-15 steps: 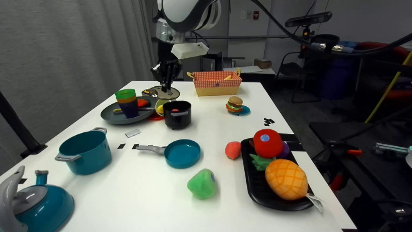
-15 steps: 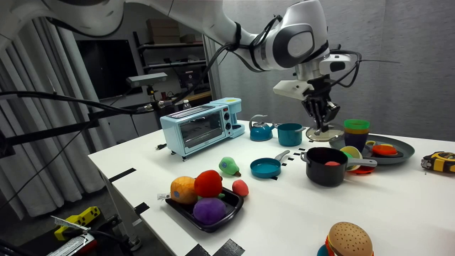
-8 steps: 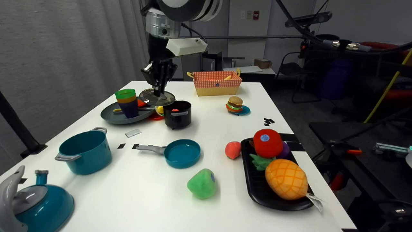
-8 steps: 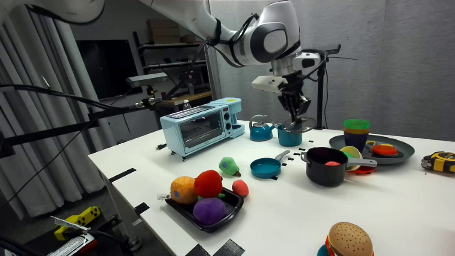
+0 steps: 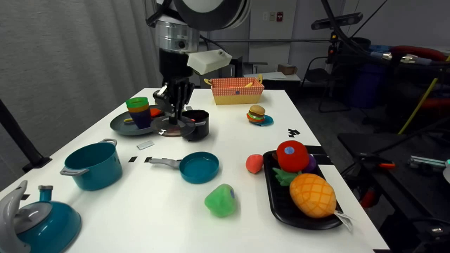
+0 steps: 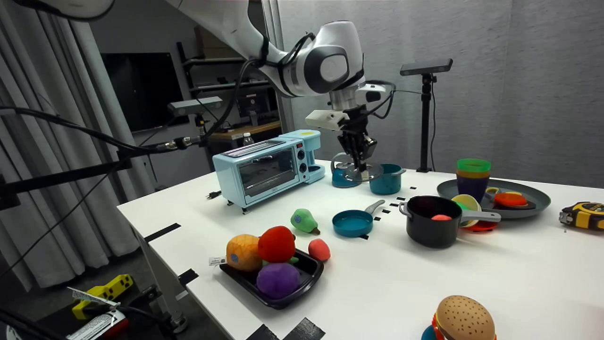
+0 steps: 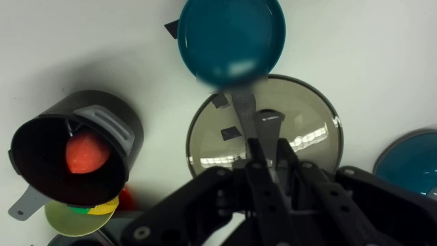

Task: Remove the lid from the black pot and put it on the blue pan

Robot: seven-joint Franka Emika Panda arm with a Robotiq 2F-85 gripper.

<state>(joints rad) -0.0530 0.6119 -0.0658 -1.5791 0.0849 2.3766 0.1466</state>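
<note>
Leftmost in my wrist view stands the black pot (image 7: pixel 51 150), uncovered, with a red toy (image 7: pixel 87 153) inside. The removal looks done, so I'd stay off that side. Next across is the blue pan (image 7: pixel 232 37) on the tabletop (image 7: pixel 368 68), its grey handle (image 6: pixel 375 206) clear in an exterior view. I judge the step in hand to be the carry to that pan.

A little further right is the lid (image 7: pixel 300 119), in the air and about level, near the pan but not above its round part. The claw (image 7: pixel 268 145) is clenched on the lid's knob (image 7: pixel 269 118). To do this well, I'd hold height, follow the handle's line until the lid is centred over the pan, and only then go down slowly. The lid looks slightly wider, so it should rest on the rim; landing off-centre could tip it. I'd let go once it bears evenly, then lift straight up.

At the right edge is a teal-blue piece (image 7: pixel 409 164), too cut off to name; I'd avoid swinging that way.
</note>
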